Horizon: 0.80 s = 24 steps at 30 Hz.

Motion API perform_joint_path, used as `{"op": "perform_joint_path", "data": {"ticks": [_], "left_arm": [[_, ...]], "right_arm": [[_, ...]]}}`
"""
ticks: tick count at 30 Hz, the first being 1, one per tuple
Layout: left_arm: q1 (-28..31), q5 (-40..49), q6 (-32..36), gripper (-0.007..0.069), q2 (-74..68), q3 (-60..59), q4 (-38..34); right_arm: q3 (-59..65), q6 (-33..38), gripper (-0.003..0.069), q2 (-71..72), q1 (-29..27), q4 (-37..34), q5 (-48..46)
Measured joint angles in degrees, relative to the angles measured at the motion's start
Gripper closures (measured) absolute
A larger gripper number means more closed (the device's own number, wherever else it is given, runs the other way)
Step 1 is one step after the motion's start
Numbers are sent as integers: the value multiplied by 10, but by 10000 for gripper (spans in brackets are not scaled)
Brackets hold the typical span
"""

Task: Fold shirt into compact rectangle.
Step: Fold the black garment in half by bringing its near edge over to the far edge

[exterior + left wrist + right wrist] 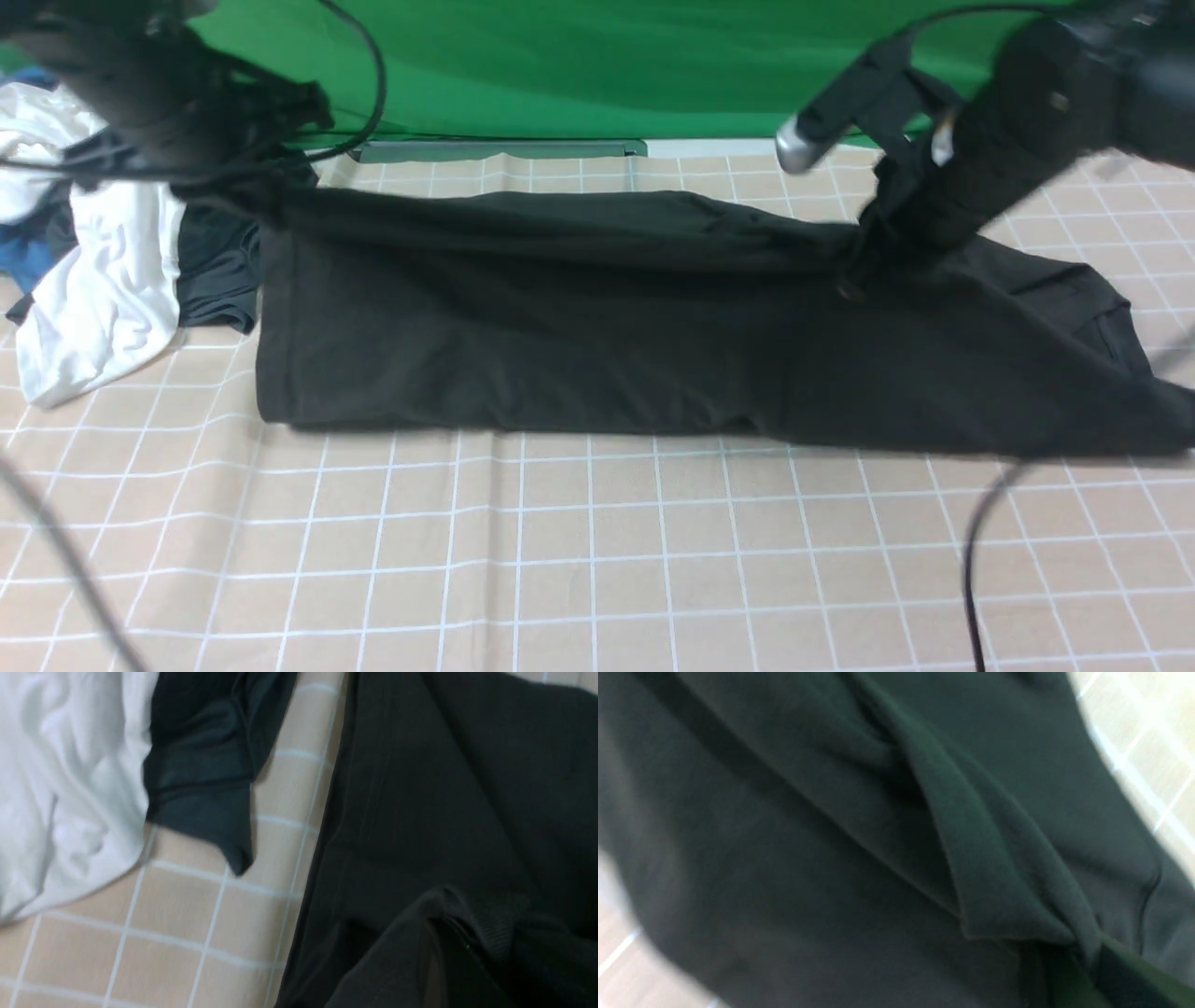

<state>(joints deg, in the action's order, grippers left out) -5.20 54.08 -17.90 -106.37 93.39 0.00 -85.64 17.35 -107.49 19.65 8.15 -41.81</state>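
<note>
- The left gripper (266, 198) is clamped on one near corner of the shirt (560, 327). In its wrist view the black cloth (444, 812) bunches into a ridge right at the jaws.
- The right gripper (864, 257) pinches the near edge of the shirt at the other end. Its wrist view shows a fold of the fabric (994, 882) running down to a point at the fingers (1134, 980), which are closed on it.
- The shirt hangs between the two grippers, its near edge raised off the surface and drawn nearly straight from one to the other. A forming fold lies on the checked tablecloth (560, 560), on the robot's side of both grippers.
- One end of the shirt spreads past the right gripper, outward and toward the robot, with a sleeve lying creased there.
- Just outside the left gripper, a smaller dark garment (219, 271) with a slight sheen lies crumpled beside the shirt's end; the wrist view shows a strip of bare cloth between them.
- Beyond it, farther from the left gripper, lies a white garment (103, 280).
- A green backdrop (579, 65) rises behind both arms.
</note>
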Motion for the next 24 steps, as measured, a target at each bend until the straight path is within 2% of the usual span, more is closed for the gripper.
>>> {"op": "perform_joint_path", "data": {"ticks": [6,12,20,23,24], "left_arm": [[14,7,-2,591,-135,140,0],[27,14,-2,590,-222,226,-7],[29,-47,-3,577,-254,239,-4],[29,-66,-3,535,-254,240,0],[30,-75,-3,496,-254,241,5]], "right_arm": [[-171,23,588,-128,-19,-1,-29],[-272,24,588,-226,-32,-7,-24],[-290,24,580,-275,-38,-5,57],[-291,24,561,-280,-38,-4,84],[-291,24,541,-282,-38,-3,103]]}}
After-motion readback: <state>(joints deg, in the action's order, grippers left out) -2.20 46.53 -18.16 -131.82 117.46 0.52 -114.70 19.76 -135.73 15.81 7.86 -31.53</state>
